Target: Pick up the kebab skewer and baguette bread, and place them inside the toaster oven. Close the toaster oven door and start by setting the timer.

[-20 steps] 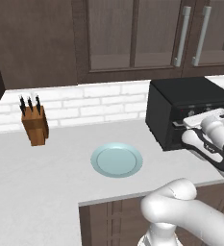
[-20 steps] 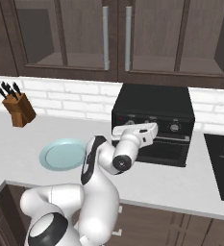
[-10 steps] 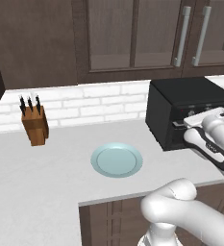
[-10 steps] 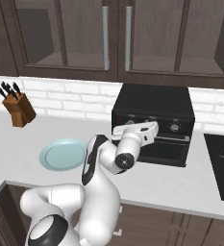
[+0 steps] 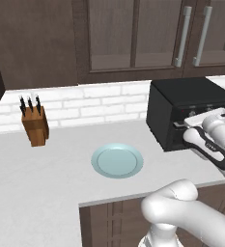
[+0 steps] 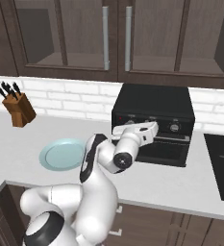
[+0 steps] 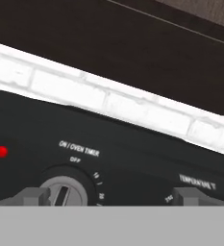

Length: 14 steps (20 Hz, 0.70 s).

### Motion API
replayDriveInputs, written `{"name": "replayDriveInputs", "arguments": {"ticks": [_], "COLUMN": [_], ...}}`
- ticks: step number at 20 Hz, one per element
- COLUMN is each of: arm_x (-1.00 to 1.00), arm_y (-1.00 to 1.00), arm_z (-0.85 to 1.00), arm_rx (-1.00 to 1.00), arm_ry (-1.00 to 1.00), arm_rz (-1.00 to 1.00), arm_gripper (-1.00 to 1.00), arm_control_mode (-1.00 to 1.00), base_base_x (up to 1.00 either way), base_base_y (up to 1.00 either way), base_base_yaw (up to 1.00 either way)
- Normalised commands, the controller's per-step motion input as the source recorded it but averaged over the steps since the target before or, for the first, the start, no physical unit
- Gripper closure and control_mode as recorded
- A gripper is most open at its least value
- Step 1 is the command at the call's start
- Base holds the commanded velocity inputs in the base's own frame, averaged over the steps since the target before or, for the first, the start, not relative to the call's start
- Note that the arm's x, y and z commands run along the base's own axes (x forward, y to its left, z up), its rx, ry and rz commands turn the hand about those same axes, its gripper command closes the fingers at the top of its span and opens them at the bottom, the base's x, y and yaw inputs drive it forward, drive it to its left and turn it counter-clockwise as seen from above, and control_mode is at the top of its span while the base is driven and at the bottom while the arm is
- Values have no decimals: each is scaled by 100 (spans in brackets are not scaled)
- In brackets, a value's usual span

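The white counter point(image 5: 46, 173) has wide free room on the left, around the pale blue plate point(image 5: 117, 161) and the knife block point(image 5: 35, 123). The toaster oven point(image 6: 154, 122) stands against the brick backsplash point(image 5: 85, 103), right side. The gripper point(image 6: 151, 130) is at its control panel, jaws wide apart, holding nothing. The timer knob point(image 7: 64, 191) lies between the fingertips point(image 7: 31, 196), nearer to one.

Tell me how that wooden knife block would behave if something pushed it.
The knife block looks tall and narrow, so a high push would probably tip it rather than slide it. On the smooth counter, a low push should slide it. Its knife handles might rattle.
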Motion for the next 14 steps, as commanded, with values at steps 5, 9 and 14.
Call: {"name": "replayDriveInputs", "arguments": {"ticks": [5, 9, 14], "arm_x": [7, 0, 0], "arm_y": [0, -1, -3], "arm_z": [0, -2, -3], "arm_rx": [5, 6, 7], "arm_ry": [-1, 0, 0], "arm_rz": [-6, -1, -1], "arm_gripper": [-100, -100, -100], "arm_control_mode": [-100, -100, -100], "base_base_x": [0, 0, 0], "base_base_y": [0, 0, 0], "base_base_yaw": [0, 0, 0]}}
